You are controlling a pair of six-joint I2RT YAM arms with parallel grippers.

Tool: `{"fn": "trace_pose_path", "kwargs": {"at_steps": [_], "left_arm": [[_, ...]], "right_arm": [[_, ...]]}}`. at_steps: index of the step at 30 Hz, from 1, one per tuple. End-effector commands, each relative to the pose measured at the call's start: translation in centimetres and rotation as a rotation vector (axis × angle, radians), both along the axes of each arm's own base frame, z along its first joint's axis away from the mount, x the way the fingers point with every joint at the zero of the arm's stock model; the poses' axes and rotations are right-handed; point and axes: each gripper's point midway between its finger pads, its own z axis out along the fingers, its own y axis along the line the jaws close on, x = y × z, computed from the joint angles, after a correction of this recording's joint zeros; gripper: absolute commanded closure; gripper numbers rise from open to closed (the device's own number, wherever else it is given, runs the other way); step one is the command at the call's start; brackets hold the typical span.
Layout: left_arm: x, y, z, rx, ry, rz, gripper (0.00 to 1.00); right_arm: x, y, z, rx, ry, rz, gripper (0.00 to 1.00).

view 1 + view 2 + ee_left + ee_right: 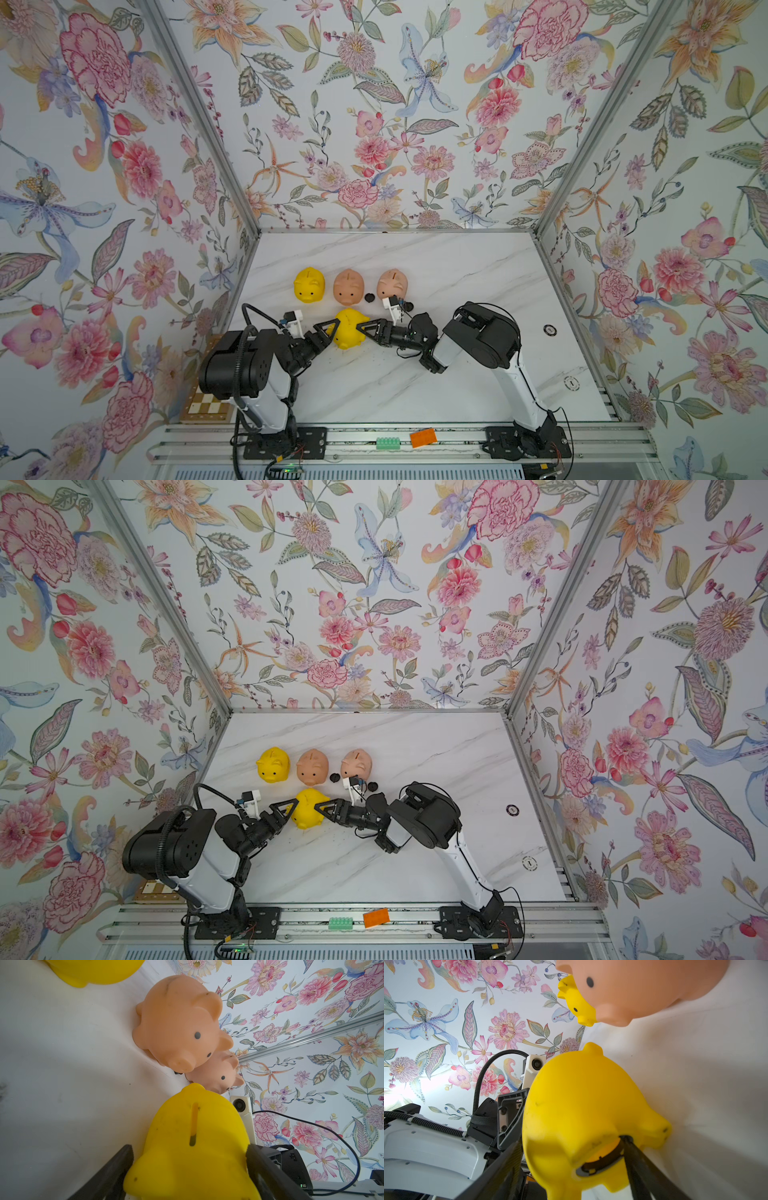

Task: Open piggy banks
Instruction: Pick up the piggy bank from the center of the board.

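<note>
Lying on its side on the marble worktop (457, 270), the near yellow piggy bank (349, 328) sits between the two arms, its coin slot (193, 1124) turned to the left hand (330, 332) and its belly turned to the right hand (365, 326). The left hand has closed on this bank: in the left wrist view its black fingers (116, 1169) stand one on each flank and meet the yellow skin. The right hand's jaws are spread apart; in the right wrist view one fingertip (632, 1155) sits at the rim of the belly plug (600, 1165), which looks tilted in its hole, with orange showing behind it. Beyond the near yellow piggy bank, toward the back wall, three more stand upright in a row in both top views: the far yellow piggy bank (309, 284) off to its left, the middle pink piggy bank (349, 287) straight behind it, and the outer pink piggy bank (392, 284) off to its right. One loose black plug (369, 297) lies between the two pink ones, and another black plug (408, 307) lies just in front of the outer one.
</note>
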Motion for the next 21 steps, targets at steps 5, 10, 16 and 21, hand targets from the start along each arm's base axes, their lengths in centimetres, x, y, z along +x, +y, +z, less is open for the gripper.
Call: {"fn": "trace_pose_path", "kwargs": {"at_steps": [5,10,16,21], "left_arm": [[-0.8,-0.1,3.0,-0.014,-0.119,-0.007,0.42],[-0.7,0.0,4.0,-0.018,-0.139,0.001,0.43],[-0.5,-0.5,4.3,0.074,-0.12,-0.015,0.44],[-0.4,-0.8,7.1,0.371,-0.139,0.022,0.44]], "right_arm": [[0.2,-2.5,0.5,-0.048,-0.015,-0.049,0.19],[-0.5,-4.6,1.2,-0.111,-0.038,-0.065,0.18],[-0.8,-7.8,1.6,-0.284,-0.095,-0.092,0.16],[0.0,-11.2,1.2,-0.657,-0.176,-0.113,0.01]]}}
